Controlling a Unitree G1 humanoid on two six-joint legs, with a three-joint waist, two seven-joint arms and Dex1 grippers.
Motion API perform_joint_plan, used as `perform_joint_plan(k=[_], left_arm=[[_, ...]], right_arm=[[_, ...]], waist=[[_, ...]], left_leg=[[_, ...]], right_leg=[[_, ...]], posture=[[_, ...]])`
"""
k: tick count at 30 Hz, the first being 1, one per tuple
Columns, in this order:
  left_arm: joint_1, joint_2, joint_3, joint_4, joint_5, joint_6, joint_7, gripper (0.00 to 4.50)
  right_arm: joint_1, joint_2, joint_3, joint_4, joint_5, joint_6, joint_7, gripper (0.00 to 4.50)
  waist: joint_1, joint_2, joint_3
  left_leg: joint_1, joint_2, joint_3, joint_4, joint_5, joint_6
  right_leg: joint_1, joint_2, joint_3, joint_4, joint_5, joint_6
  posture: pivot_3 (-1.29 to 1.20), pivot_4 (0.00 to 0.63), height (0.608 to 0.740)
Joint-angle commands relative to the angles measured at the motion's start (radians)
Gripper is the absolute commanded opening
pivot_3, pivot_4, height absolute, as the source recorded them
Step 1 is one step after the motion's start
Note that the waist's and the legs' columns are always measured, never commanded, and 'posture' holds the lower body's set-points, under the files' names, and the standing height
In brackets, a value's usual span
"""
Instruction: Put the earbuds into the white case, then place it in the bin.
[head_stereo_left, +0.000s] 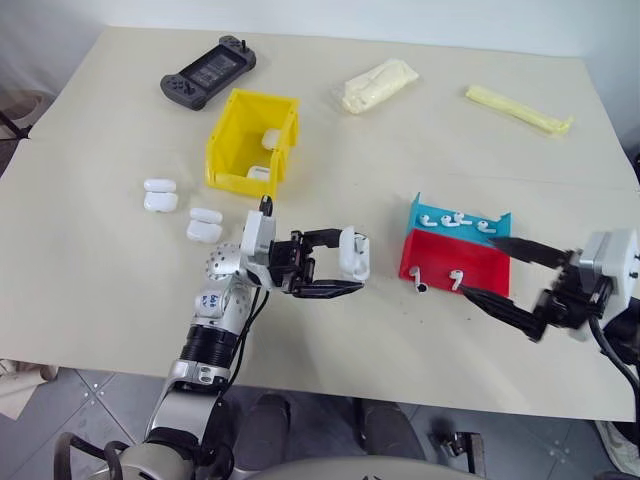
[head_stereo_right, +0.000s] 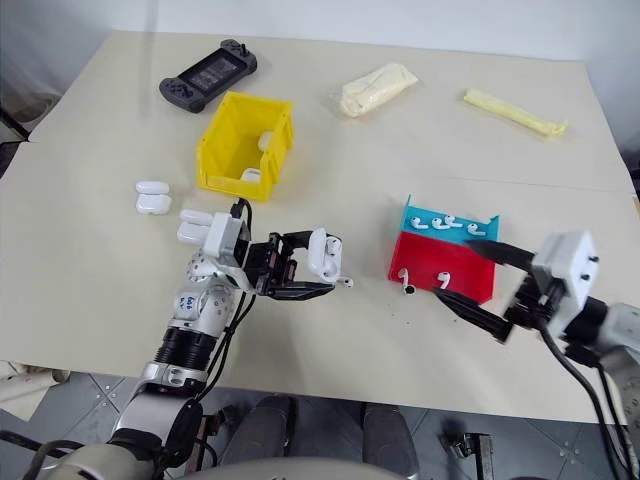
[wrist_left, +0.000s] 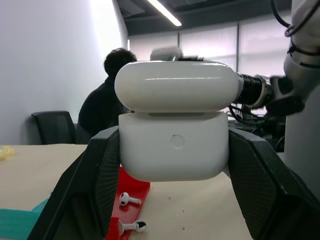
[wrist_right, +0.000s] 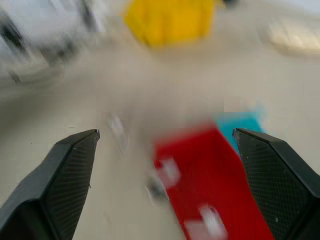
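My left gripper (head_stereo_left: 350, 262) is shut on the white case (head_stereo_left: 354, 252) and holds it above the table near the front middle. In the left wrist view the case (wrist_left: 175, 145) sits between both fingers with its lid up. Two earbuds (head_stereo_left: 455, 277) lie in the red tray (head_stereo_left: 470, 258), and several more (head_stereo_left: 458, 219) lie in the blue tray (head_stereo_left: 425, 212). My right gripper (head_stereo_left: 482, 267) stands wide open at the red tray's right side, holding nothing. The yellow bin (head_stereo_left: 225, 140) is at the back left with two white cases (head_stereo_left: 271, 137) inside.
Two white cases (head_stereo_left: 160, 195) (head_stereo_left: 204, 224) lie left of my left arm. A black game controller (head_stereo_left: 208, 72), a cream packet (head_stereo_left: 378, 85) and a yellow packet (head_stereo_left: 517, 108) lie at the back. A person (wrist_left: 107, 95) is in the room beyond the table.
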Motion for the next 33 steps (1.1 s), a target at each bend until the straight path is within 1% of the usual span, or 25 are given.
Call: perform_joint_plan(k=[1, 3, 4, 5, 6, 9, 10, 12, 14, 16, 18, 20, 23, 25, 27, 30, 33], left_arm=[[-0.014, -0.022, -0.005, -0.002, -0.013, -0.045, -0.045, 2.79], [-0.011, -0.032, -0.016, -0.008, -0.014, -0.066, -0.071, 2.79], [-0.008, -0.044, -0.022, -0.014, -0.017, -0.068, -0.071, 2.79], [-0.005, -0.052, -0.029, -0.019, -0.018, -0.071, -0.071, 2.79], [-0.006, -0.061, -0.036, -0.016, -0.015, -0.075, -0.069, 2.79], [-0.009, -0.077, -0.040, -0.002, -0.013, -0.077, -0.052, 2.79], [-0.008, -0.079, -0.040, 0.004, -0.011, -0.079, -0.048, 2.79], [-0.007, -0.084, -0.039, 0.007, -0.008, -0.075, -0.030, 2.79], [-0.002, -0.083, -0.036, -0.001, -0.008, -0.069, -0.013, 2.79], [-0.004, -0.082, -0.035, 0.001, -0.006, -0.068, -0.007, 2.79], [-0.002, -0.079, -0.036, -0.001, -0.001, -0.070, -0.002, 2.79], [0.003, -0.076, -0.036, -0.005, 0.003, -0.075, 0.004, 2.79], [0.025, -0.073, -0.033, -0.030, 0.008, -0.081, 0.029, 2.79], [0.040, -0.072, -0.036, -0.043, 0.011, -0.084, 0.042, 2.79], [0.052, -0.071, -0.037, -0.057, 0.013, -0.084, 0.055, 2.79], [0.075, -0.067, -0.037, -0.082, 0.013, -0.085, 0.077, 2.79], [0.092, -0.061, -0.036, -0.101, 0.017, -0.089, 0.096, 2.79]], right_arm=[[-0.003, -0.049, -0.063, 0.129, -0.107, -0.136, 0.070, 4.47], [-0.020, -0.083, -0.060, 0.202, -0.146, -0.168, 0.098, 4.47], [-0.035, -0.119, -0.050, 0.230, -0.142, -0.137, 0.122, 4.47], [-0.022, -0.176, -0.041, 0.235, -0.128, -0.048, 0.156, 4.47], [-0.016, -0.223, -0.031, 0.243, -0.128, 0.004, 0.186, 4.47], [-0.097, -0.314, 0.041, 0.286, -0.180, 0.030, 0.190, 4.47], [-0.149, -0.318, 0.062, 0.298, -0.181, 0.016, 0.183, 4.47], [-0.288, -0.348, 0.143, 0.326, -0.189, 0.064, 0.170, 4.47], [-0.470, -0.363, 0.259, 0.366, -0.211, 0.103, 0.190, 4.47], [-0.624, -0.364, 0.379, 0.426, -0.285, 0.116, 0.204, 4.47], [-0.786, -0.343, 0.500, 0.491, -0.360, 0.165, 0.216, 4.47], [-0.907, -0.316, 0.597, 0.558, -0.441, 0.169, 0.221, 4.47], [-1.105, -0.231, 0.732, 0.699, -0.556, 0.173, 0.237, 4.47], [-1.202, -0.177, 0.801, 0.792, -0.619, 0.174, 0.256, 4.47], [-1.271, -0.137, 0.858, 0.868, -0.668, 0.177, 0.292, 4.47], [-1.344, -0.077, 0.933, 0.998, -0.751, 0.072, 0.326, 4.47], [-1.416, -0.024, 1.001, 1.150, -0.843, -0.036, 0.335, 4.47]], waist=[[-0.004, 0.000, 0.000], [-0.006, 0.000, 0.000], [-0.008, 0.000, 0.000], [-0.009, 0.001, 0.000], [-0.009, 0.002, 0.000], [-0.017, 0.002, 0.000], [-0.020, 0.002, 0.000], [-0.027, 0.002, 0.000], [-0.030, 0.003, 0.000], [-0.032, 0.005, 0.002], [-0.030, 0.006, 0.002], [-0.025, 0.005, 0.002], [-0.025, 0.005, 0.002], [-0.027, 0.005, 0.002], [-0.026, 0.005, 0.002], [-0.025, 0.005, 0.002], [-0.028, 0.005, 0.002]], left_leg=[[0.000, 0.000, 0.000, 0.000, 0.000, 0.000], [0.001, 0.000, 0.001, 0.000, 0.000, 0.000], [0.002, 0.001, 0.001, 0.000, 0.000, 0.001], [0.002, 0.001, 0.001, 0.000, 0.000, 0.001], [0.001, 0.001, 0.001, 0.000, 0.000, 0.000], [0.002, 0.002, 0.001, 0.001, 0.000, 0.001], [0.002, 0.002, 0.001, 0.002, 0.000, 0.001], [0.002, 0.002, 0.001, 0.004, 0.000, 0.001], [0.001, 0.002, 0.001, 0.005, 0.000, 0.001], [0.001, 0.002, 0.001, 0.006, 0.000, 0.000], [0.001, 0.003, 0.001, 0.007, 0.000, 0.000], [0.000, 0.003, -0.001, 0.006, 0.000, 0.000], [-0.002, 0.002, -0.003, 0.006, 0.000, 0.000], [-0.002, 0.001, -0.003, 0.005, 0.000, 0.000], [-0.003, 0.000, -0.002, 0.005, 0.000, 0.000], [-0.006, 0.000, -0.002, 0.007, 0.001, -0.001], [-0.006, -0.003, 0.003, 0.007, 0.001, 0.000]], right_leg=[[0.000, 0.000, 0.000, 0.000, 0.000, 0.000], [0.000, 0.000, 0.001, 0.001, 0.000, 0.000], [0.000, 0.001, 0.001, 0.001, 0.000, 0.000], [0.000, 0.001, 0.001, 0.001, 0.000, 0.000], [0.000, 0.001, 0.001, 0.002, 0.000, 0.000], [0.000, 0.002, 0.001, 0.002, 0.000, 0.000], [0.000, 0.002, 0.001, 0.003, 0.000, 0.000], [0.000, 0.002, 0.001, 0.004, 0.000, 0.000], [0.000, 0.002, 0.002, 0.005, 0.000, 0.000], [-0.001, 0.001, 0.002, 0.006, 0.001, -0.001], [-0.001, 0.001, 0.002, 0.006, 0.001, -0.001], [-0.003, 0.001, 0.002, 0.005, 0.001, -0.001], [-0.004, -0.001, 0.002, 0.004, 0.001, -0.001], [-0.006, -0.003, 0.002, 0.005, 0.001, -0.001], [-0.009, -0.005, 0.002, 0.005, 0.001, -0.001], [-0.015, -0.006, -0.001, 0.007, 0.001, -0.001], [-0.019, -0.011, -0.003, 0.011, 0.001, -0.001]], posture=[[0.00, 0.150, 0.740], [0.00, 0.150, 0.740], [0.00, 0.150, 0.740], [0.00, 0.150, 0.740], [0.00, 0.150, 0.740], [0.00, 0.150, 0.740], [0.00, 0.150, 0.740], [0.00, 0.150, 0.740], [0.00, 0.150, 0.740], [0.00, 0.150, 0.740], [0.00, 0.150, 0.740], [0.00, 0.150, 0.740], [0.00, 0.150, 0.740], [0.00, 0.150, 0.740], [0.00, 0.150, 0.740], [0.00, 0.150, 0.740], [0.00, 0.150, 0.740]])
